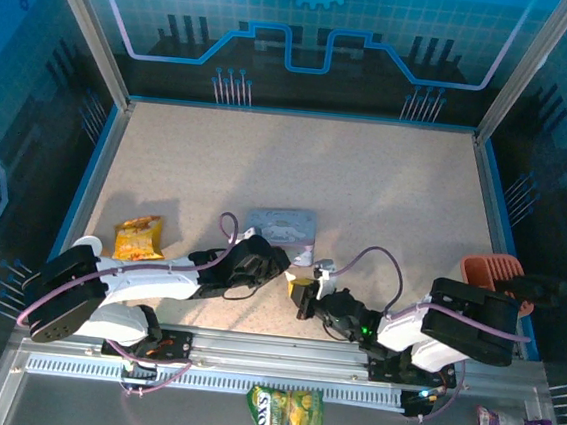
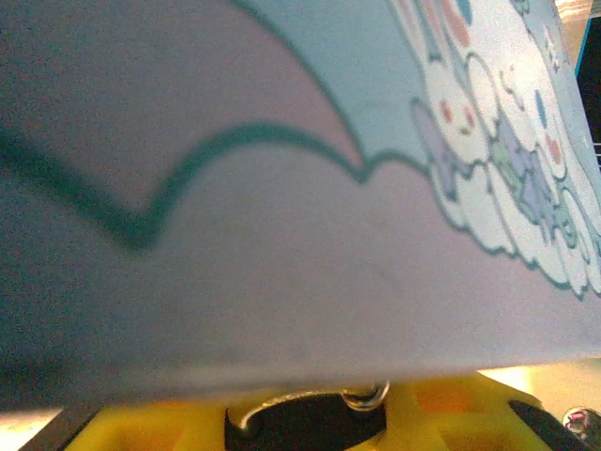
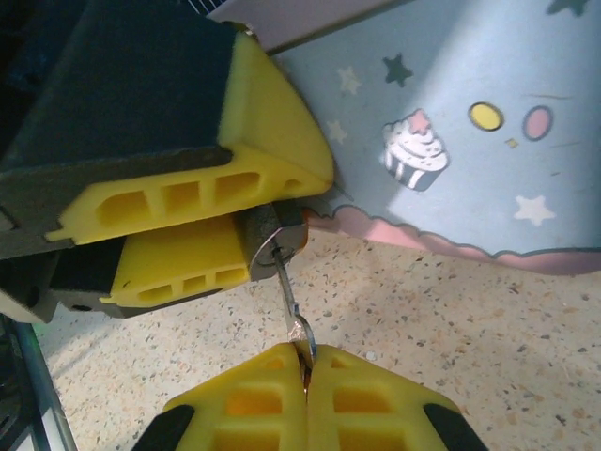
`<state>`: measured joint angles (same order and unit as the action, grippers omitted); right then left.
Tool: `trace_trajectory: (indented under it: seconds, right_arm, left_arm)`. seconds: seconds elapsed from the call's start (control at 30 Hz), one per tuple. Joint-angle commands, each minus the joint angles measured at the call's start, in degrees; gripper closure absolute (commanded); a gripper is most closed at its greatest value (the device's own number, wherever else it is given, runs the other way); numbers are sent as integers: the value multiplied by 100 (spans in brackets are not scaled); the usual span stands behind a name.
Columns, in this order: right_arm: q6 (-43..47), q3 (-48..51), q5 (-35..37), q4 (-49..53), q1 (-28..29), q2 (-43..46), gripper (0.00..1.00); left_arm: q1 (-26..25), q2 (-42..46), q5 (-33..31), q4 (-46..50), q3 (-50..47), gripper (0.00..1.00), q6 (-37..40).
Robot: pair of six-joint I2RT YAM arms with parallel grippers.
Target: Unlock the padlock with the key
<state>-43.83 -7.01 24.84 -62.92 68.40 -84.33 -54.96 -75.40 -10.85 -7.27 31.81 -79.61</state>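
The right gripper has its yellow fingers pressed together on the end of the key. The key's thin silvery shaft slants up and left to the padlock; whether the tip sits in the keyhole cannot be told. The left gripper pinches that small dark body between its own yellow fingers, just above the speckled table. In the left wrist view the silvery shackle pokes up beside the lower edge of the pale blue tin printed with a white cartoon figure. From above, both grippers meet near the table's front middle, the tin just behind them. An orange snack packet lies to the left, and a terracotta basket sits at the right edge.
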Motion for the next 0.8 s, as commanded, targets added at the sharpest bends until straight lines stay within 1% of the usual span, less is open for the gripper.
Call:
trace_trajectory:
  seconds: [0.0,0.1,0.3,0.4,0.5,0.6,0.63,0.77]
  right_arm:
    - [-302,-24,-451,-1165,-304,-85,100]
    - [-379,-1,-620,-1360,-388,-186,100]
    - [-398,-7,-791,-1428,-473,-233,100]
    - [-522,23,-1012,-1555,-597,-241,100]
    - [-723,24,-1136,-1468,-674,-206,100]
    - [-827,19,-1207,-1220,-681,-140,100]
    - [-837,15,-1212,-1054,-679,-91,98]
    - [-669,58,-1160,-283,-670,257,82]
  left_arm:
    - [-320,27,574,-425,300,89,-63]
    - [-344,73,584,-435,297,89,-87]
    - [-401,73,565,-357,404,89,-41]
    - [-410,13,550,-295,461,89,17]
    - [-410,-62,497,-256,474,89,79]
    - [-402,-105,321,-5,545,89,214]
    - [-393,-121,270,29,543,89,236]
    - [-260,-184,189,163,551,89,303]
